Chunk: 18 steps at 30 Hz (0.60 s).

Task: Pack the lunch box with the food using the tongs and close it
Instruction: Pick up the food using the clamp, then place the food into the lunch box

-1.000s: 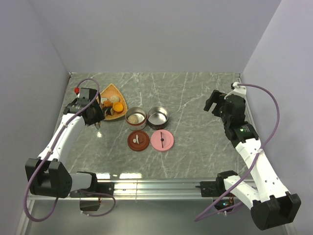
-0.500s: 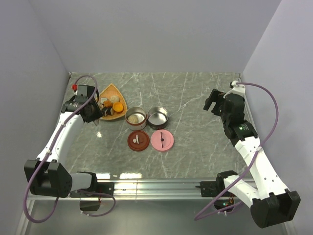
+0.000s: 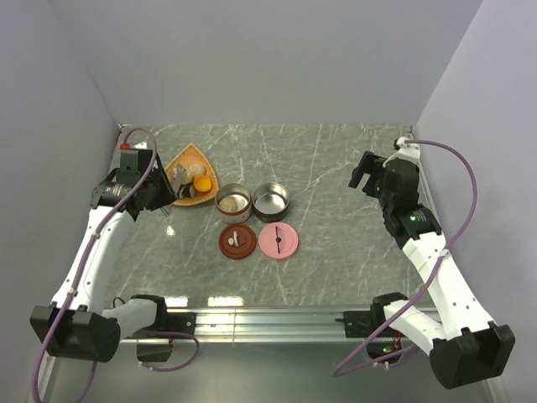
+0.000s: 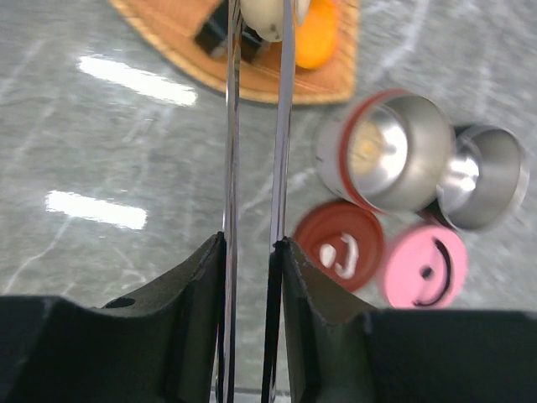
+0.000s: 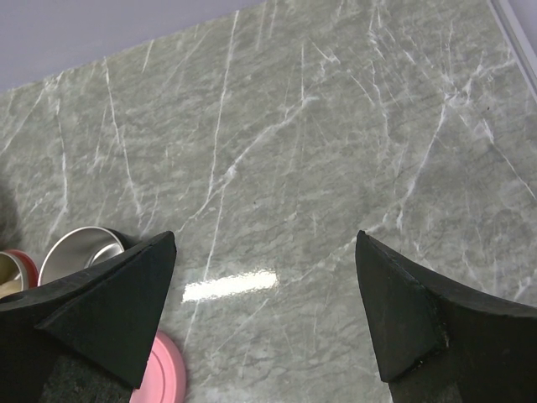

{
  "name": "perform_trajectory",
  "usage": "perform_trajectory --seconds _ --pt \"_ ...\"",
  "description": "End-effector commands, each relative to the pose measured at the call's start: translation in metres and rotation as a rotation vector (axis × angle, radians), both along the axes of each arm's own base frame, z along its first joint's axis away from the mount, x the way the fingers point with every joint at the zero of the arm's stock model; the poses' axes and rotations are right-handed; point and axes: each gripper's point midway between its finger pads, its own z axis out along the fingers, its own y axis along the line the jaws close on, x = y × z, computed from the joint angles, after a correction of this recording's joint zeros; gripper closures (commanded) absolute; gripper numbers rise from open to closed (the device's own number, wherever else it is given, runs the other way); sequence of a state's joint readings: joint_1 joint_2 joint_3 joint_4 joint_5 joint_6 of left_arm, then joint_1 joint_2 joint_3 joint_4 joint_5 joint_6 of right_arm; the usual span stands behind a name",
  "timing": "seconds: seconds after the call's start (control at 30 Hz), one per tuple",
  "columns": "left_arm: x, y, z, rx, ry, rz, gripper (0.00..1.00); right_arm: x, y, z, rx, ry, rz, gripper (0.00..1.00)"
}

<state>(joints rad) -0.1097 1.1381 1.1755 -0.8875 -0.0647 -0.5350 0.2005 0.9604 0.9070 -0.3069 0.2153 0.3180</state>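
Pale metal tongs (image 4: 232, 126) run up the middle of your left wrist view. The left pincer (image 4: 249, 252) is clamped on both arms, so squeezing it squeezes the tips. Those tips sit on either side of a beige dumpling (image 4: 268, 15) at the top edge, over the orange fan-shaped plate (image 4: 168, 34). You cannot tell whether it has left the plate.

An orange chunk (image 4: 317, 38) lies just right of it and a dark roll (image 4: 214, 32) just left, both near enough to get nudged. Your likely target, the red-rimmed tin (image 4: 382, 151), stands right of centre beside a second tin (image 4: 487, 176). The brown lid (image 4: 340, 248) and pink lid (image 4: 424, 267) lie below them, seemingly off the direct path. Your right pincer (image 5: 266, 243) hangs wide open and empty over the marbled surface (image 5: 336, 126), well apart from the food.
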Motion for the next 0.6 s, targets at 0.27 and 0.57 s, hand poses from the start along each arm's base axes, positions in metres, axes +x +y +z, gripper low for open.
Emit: perform_trajectory --seconds 0.27,0.57 --pt "-0.023 -0.089 0.037 -0.119 -0.104 -0.345 0.67 0.010 0.004 0.026 0.028 -0.070 0.001 0.06" --pt "-0.027 -0.110 0.027 -0.115 -0.075 -0.399 0.66 0.003 0.000 0.025 0.034 -0.073 -0.021 0.06"
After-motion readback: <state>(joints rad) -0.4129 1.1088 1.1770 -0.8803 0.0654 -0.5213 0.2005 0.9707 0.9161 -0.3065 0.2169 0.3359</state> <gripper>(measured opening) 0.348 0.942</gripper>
